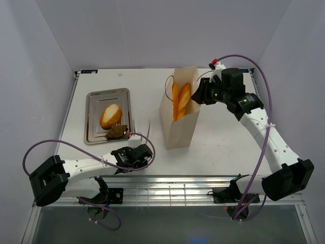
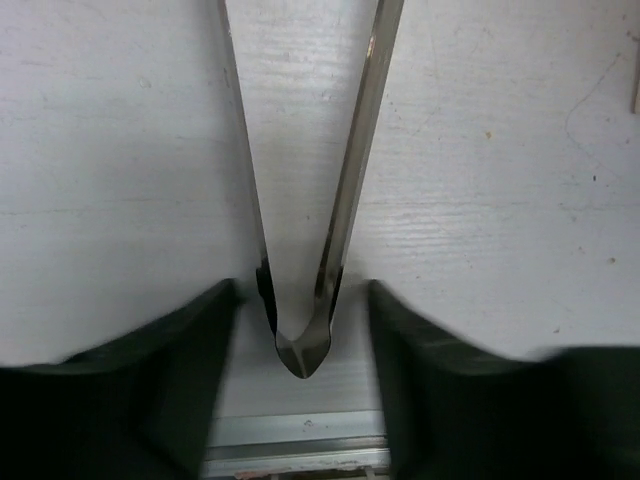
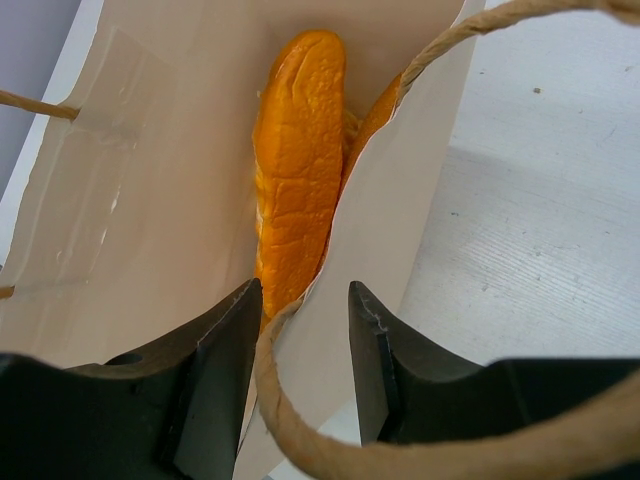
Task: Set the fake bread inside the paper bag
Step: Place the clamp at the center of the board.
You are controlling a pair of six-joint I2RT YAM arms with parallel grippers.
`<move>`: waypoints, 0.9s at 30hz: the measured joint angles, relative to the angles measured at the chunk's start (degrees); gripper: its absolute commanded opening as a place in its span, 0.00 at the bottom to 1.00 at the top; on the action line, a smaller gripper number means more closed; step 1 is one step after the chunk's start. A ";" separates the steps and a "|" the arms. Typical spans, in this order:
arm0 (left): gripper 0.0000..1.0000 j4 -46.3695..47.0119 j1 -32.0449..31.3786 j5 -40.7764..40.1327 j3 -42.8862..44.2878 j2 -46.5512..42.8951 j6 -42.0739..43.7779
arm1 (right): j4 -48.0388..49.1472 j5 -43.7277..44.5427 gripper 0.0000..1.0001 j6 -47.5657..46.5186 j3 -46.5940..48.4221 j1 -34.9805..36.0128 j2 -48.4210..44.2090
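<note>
While two baguettes [image 1: 184,96] of fake bread stand upright in the paper bag [image 1: 177,129], an oval roll [image 1: 110,116] lies on the tray [image 1: 96,101], a darker piece [image 1: 117,133] at its near rim. The right pincer [image 3: 302,290] straddles the bag's wall, jaws apart, seemingly steadying its mouth. The left pincer [image 2: 300,290] stands open around the tongs [image 2: 345,180], touching neither arm. The bag's bottom is hidden.
</note>
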 measured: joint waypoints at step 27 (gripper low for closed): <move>0.97 9.73 -0.63 -14.91 0.46 8.66 0.48 | -0.07 0.00 0.46 -0.13 0.00 0.00 0.00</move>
